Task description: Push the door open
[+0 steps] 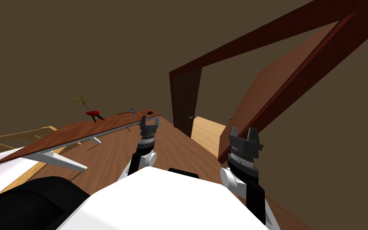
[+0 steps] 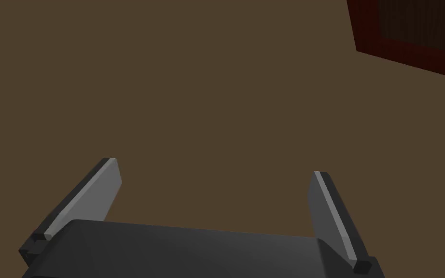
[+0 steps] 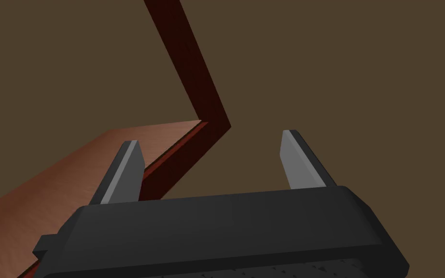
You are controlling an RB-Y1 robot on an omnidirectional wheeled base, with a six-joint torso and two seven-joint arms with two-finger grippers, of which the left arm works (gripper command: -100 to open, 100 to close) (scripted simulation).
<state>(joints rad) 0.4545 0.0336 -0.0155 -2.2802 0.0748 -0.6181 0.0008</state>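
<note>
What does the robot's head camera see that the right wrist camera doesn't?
Head camera's extras: the long wooden table, a red plant pot, small items at the table's far end, and the left end effector. Right wrist camera's extra: a close look at its fingers, standing open. Both show the right end effector, the brown door swung partly open, and its dark red frame.

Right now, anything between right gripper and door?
Nothing. The head view shows only a bare gap between the right gripper and the door.
</note>
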